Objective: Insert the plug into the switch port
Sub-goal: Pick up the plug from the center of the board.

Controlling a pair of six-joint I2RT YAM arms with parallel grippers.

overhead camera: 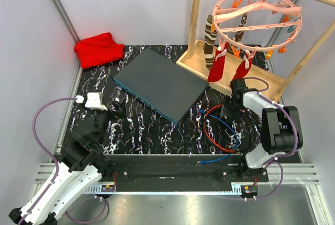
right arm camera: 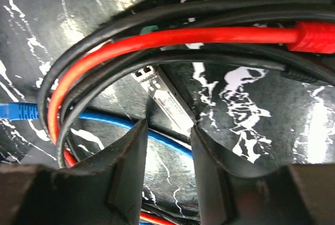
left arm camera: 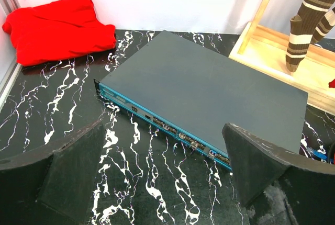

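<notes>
Pale walls [overhead camera: 146,5] close in a black tabletop [overhead camera: 141,131] veined with white. A red cloth [overhead camera: 98,48] is bunched in the far left corner. At the far right a wooden tray [overhead camera: 194,57] carries a frame from which a pink hanger [overhead camera: 256,13] and some socks [overhead camera: 217,68] dangle.

The switch [overhead camera: 159,81] lies flat near the middle of the table, turned at an angle, with its teal socket edge facing the near left. My left gripper [left arm camera: 167,172] hovers high in front of that edge. Its fingers are spread wide with nothing between them, and they are clear of the box.

My right gripper [right arm camera: 167,141] is down over a tangle of leads to the right of the switch's near corner, well apart from the box. In its wrist view the plug [right arm camera: 165,97], a small metal block, lies on the table inside loops of a red cable [right arm camera: 199,36], a blue cable [right arm camera: 104,123] and black cables [right arm camera: 172,13]. The plug's near end reaches into the gap between the fingertips. The fingers stand partly spread on either side of that end. One seems to touch its edge, while a gap shows at the other, so I see no firm pinch on it. The blue cable passes under the gap, just in front of the plug.
</notes>
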